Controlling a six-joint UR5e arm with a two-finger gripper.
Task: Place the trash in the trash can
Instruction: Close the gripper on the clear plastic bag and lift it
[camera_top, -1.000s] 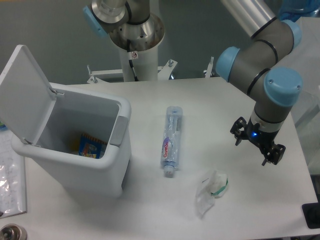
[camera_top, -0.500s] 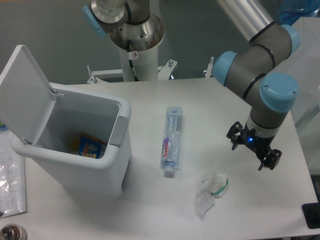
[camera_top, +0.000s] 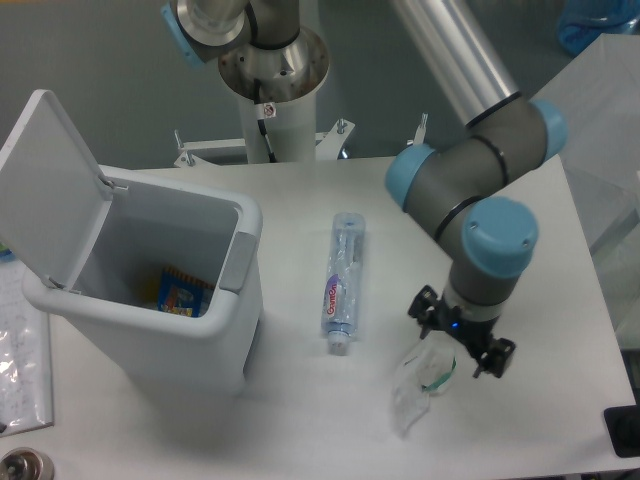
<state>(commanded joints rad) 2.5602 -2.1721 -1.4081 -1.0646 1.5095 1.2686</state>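
One bottle (camera_top: 340, 283) and one crumpled wrapper (camera_top: 418, 385) lie on the tabletop (camera_top: 300, 410). The open trash can (camera_top: 150, 290) holds one colourful packet (camera_top: 180, 291). The gripper (camera_top: 459, 343), fingers spread, hangs over the wrapper, gripping nothing.

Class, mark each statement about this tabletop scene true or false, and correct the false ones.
1. The trash can has its lid open. True.
2. The bottle stands upright. False: it lies on its side on the table.
3. The gripper is right above the crumpled wrapper. True.
4. The bottle is inside the trash can. False: it lies on the table beside it.
5. A colourful packet lies in the trash can. True.
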